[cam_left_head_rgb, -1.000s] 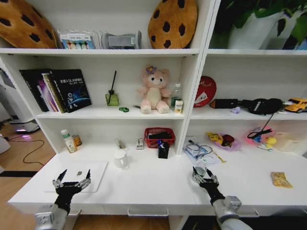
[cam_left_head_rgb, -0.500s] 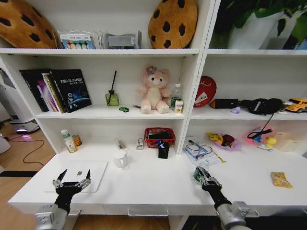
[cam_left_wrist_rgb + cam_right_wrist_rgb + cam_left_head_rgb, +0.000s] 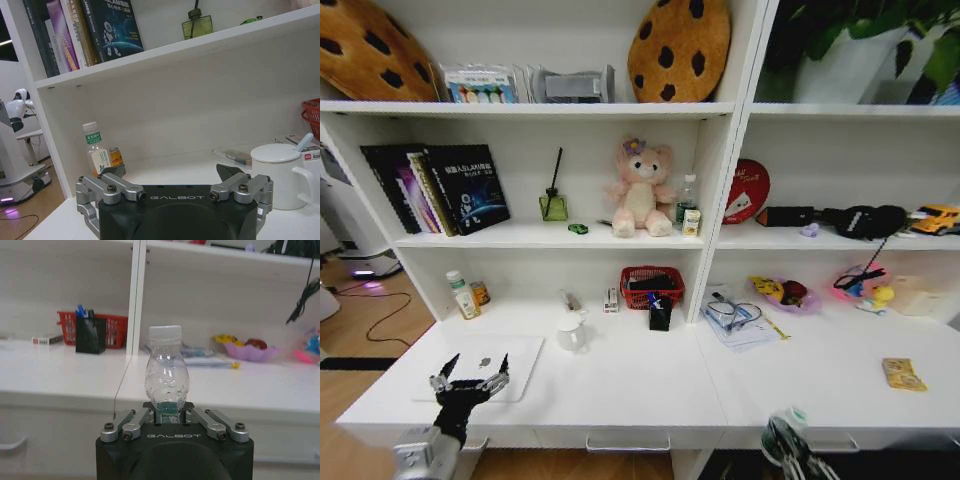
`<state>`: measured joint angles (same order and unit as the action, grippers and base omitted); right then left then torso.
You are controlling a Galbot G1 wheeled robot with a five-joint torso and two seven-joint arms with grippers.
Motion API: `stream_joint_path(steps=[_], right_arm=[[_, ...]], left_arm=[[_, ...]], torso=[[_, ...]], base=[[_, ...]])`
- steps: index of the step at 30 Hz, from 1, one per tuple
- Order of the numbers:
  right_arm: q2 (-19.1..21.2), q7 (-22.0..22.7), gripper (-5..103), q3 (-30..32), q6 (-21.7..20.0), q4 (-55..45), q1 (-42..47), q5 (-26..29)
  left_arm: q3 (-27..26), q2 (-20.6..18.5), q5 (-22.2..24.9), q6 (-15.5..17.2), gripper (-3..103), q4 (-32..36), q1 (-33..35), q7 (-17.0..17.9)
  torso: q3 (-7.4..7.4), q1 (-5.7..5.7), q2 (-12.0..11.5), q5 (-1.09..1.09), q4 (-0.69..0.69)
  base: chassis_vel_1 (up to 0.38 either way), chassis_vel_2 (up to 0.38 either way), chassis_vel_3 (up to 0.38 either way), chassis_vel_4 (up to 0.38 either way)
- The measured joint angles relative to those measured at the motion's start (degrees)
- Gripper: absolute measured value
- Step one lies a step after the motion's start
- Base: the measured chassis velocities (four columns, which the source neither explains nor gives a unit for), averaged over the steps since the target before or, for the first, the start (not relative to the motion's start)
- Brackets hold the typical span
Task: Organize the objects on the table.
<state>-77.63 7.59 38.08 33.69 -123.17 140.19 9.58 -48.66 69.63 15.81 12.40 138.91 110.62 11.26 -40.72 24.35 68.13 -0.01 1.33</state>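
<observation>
My right gripper [image 3: 167,412] is shut on the base of a small clear bottle [image 3: 166,372] with a white cap and a green label, held upright. In the head view this gripper [image 3: 785,438] sits low at the white table's [image 3: 650,390] front edge, right of centre. My left gripper [image 3: 468,381] hovers open over a thin silver laptop [image 3: 505,360] at the table's left end; the left wrist view shows its fingers [image 3: 107,189] spread with nothing between them. A yellow snack packet [image 3: 903,373] lies at the far right.
A white mug [image 3: 571,333], a black pen holder [image 3: 660,313] and a red basket [image 3: 652,285] stand at the back middle. Papers with glasses [image 3: 735,322] lie right of the divider. Another bottle [image 3: 461,294] stands back left. Shelves rise behind the table.
My right gripper has drawn back from the tabletop to the front edge and lower, carrying the bottle with it. The left arm has not moved.
</observation>
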Motion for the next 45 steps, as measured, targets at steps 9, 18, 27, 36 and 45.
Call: stream_joint_path(steps=[9, 18, 27, 36, 45], right_arm=[[1.47, 1.91, 22, -5.94, 1.07, 15.7, -2.09, 2.81], [4.79, 0.01, 22, -5.48, -5.88, 34.2, -15.55, 16.18], [7.69, -5.26, 22, -7.42, -11.65, 53.72, -36.17, 23.41], [8.74, -6.95, 22, -11.1, -14.28, 68.0, -53.48, 27.6], [6.51, -8.77, 22, -16.45, -10.4, 81.6, -68.77, 26.71]], left_arm=[[0.0, 0.0, 0.0, 0.0, 100, 0.0, 0.0, -0.01], [0.0, 0.0, 0.0, 0.0, 100, 0.0, 0.0, 0.0], [0.0, 0.0, 0.0, 0.0, 100, 0.0, 0.01, -0.01], [0.0, 0.0, 0.0, 0.0, 100, 0.0, 0.0, 0.0], [0.0, 0.0, 0.0, 0.0, 100, 0.0, 0.0, -0.01]], torso=[[0.0, 0.0, 0.0, 0.01, 0.02], [-0.01, 0.0, 0.0, 0.01, 0.01], [-0.02, 0.01, -0.01, -0.01, 0.02], [-0.02, 0.01, -0.01, -0.01, -0.02], [-0.02, 0.01, -0.01, 0.01, 0.01]], base=[[0.0, 0.0, 0.0, 0.0], [0.0, 0.0, 0.0, 0.0], [0.0, 0.0, 0.0, 0.0], [0.0, 0.0, 0.0, 0.0], [0.0, 0.0, 0.0, 0.0]])
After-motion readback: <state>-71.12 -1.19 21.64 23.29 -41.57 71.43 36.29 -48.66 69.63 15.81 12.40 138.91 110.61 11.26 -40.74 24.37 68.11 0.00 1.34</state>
